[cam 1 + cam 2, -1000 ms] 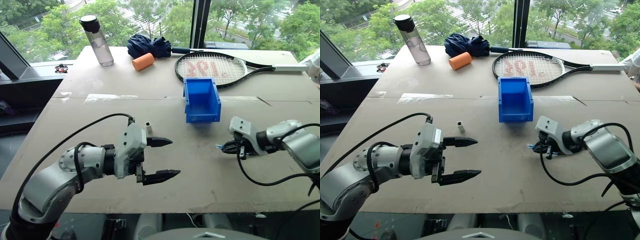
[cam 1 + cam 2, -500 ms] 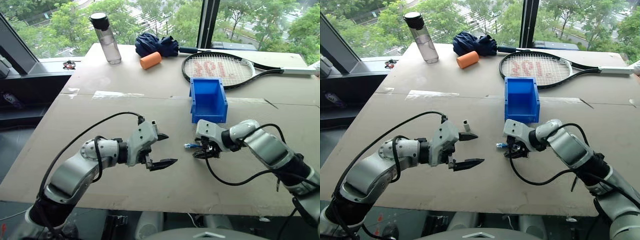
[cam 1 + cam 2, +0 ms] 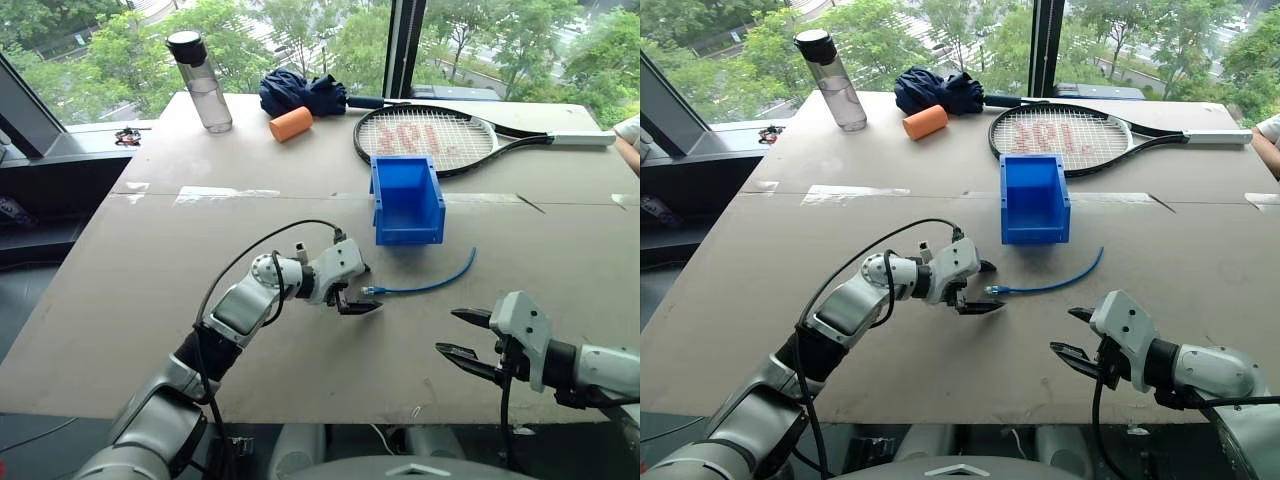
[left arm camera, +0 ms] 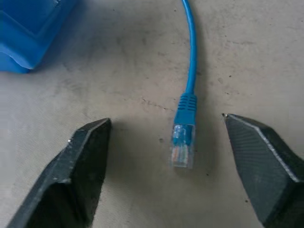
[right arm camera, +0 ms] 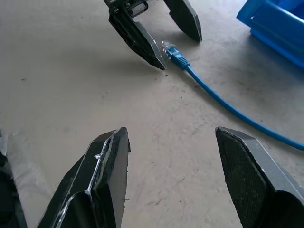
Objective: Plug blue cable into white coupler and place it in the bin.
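The blue cable [image 3: 430, 283] lies curved on the table in front of the bin [image 3: 406, 200], and its clear plug [image 4: 182, 149] points toward my left arm. My left gripper [image 3: 366, 289] is open with one finger on each side of the plug, and neither finger touches it. The white coupler [image 3: 299, 247] stands upright on the table just behind my left wrist. Close to the table's near edge my right gripper [image 3: 463, 336] is open and empty, well short of the cable. The bin is open-topped with nothing visible inside.
A tennis racket [image 3: 440, 138] lies behind the bin. At the far left stand a water bottle [image 3: 200, 80], an orange cylinder [image 3: 291, 123] and a dark blue cloth bundle [image 3: 300, 92]. A person's sleeve [image 3: 630, 132] shows at the right edge.
My right gripper has let go of the cable, which now lies on the table, and has pulled back to the near edge. My left gripper has reached forward to straddle the plug, its fingers narrower.
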Available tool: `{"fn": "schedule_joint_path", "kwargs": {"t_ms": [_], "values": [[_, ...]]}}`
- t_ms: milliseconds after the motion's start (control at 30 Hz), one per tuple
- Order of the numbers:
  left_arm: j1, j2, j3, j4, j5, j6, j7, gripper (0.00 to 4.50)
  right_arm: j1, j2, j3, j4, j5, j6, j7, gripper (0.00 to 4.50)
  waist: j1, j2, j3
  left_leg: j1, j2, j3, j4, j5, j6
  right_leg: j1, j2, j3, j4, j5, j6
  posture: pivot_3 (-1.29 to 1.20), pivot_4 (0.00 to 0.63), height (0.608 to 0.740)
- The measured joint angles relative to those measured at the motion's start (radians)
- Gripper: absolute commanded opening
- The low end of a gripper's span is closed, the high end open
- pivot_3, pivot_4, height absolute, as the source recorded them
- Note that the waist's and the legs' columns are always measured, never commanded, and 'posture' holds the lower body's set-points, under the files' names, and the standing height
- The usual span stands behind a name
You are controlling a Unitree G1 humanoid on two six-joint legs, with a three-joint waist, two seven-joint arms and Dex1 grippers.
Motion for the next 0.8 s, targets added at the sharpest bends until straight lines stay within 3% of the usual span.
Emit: {"fn": "schedule_joint_path", "kwargs": {"t_ms": [67, 233, 333, 467, 633, 800], "values": [[-0.018, -0.006, -0.003, 0.042, 0.018, -0.047, -0.031, 2.12, 0.024, 0.032, 0.004, -0.022, 0.003, 0.006, -0.039, 2.91, 0.005, 0.000, 0.000, -0.001, 0.000, 0.000, 0.000, 0.000, 0.000, 0.000, 0.000, 0.000, -0.001, 0.001, -0.001, 0.00, 0.150, 0.740], [-0.033, -0.003, 0.027, 0.093, 0.028, -0.099, -0.092, 0.05, 0.027, 0.094, 0.018, -0.024, 0.037, 0.033, -0.102, 2.91, 0.002, -0.002, -0.002, 0.000, 0.000, 0.000, 0.000, -0.003, 0.004, 0.000, 0.000, 0.000, -0.001, 0.001, 0.000, 0.00, 0.150, 0.740], [-0.015, 0.001, 0.047, 0.087, -0.009, -0.092, -0.173, 0.01, 0.006, 0.139, 0.045, -0.016, 0.105, 0.083, -0.131, 2.91, -0.003, -0.001, -0.002, 0.000, 0.001, 0.000, 0.000, -0.003, 0.005, 0.000, 0.000, 0.000, -0.001, 0.001, 0.000, 0.00, 0.150, 0.740], [0.040, 0.016, 0.108, -0.025, -0.211, 0.165, -0.295, 0.01, -0.080, 0.227, 0.062, 0.038, 0.242, 0.183, -0.183, 2.91, -0.007, -0.001, 0.000, -0.002, 0.002, -0.001, 0.001, -0.003, 0.005, -0.001, 0.000, -0.001, 0.000, 0.001, -0.001, 0.00, 0.150, 0.740], [0.011, 0.035, 0.259, -0.178, -0.465, 0.499, -0.290, 0.01, -0.214, 0.325, 0.038, 0.087, 0.452, 0.276, -0.262, 2.91, -0.005, -0.001, 0.000, -0.002, 0.001, -0.002, 0.002, -0.003, 0.005, -0.001, 0.000, -0.002, 0.001, 0.001, 0.000, 0.00, 0.150, 0.740], [-0.020, 0.020, 0.380, -0.246, -0.662, 0.737, -0.212, 0.01, -0.324, 0.345, -0.007, 0.135, 0.649, 0.326, -0.359, 2.91, -0.008, 0.000, 0.001, -0.002, 0.001, -0.002, 0.001, -0.003, 0.005, -0.001, 0.000, -0.001, 0.001, 0.002, 0.002, 0.00, 0.150, 0.740]]}}
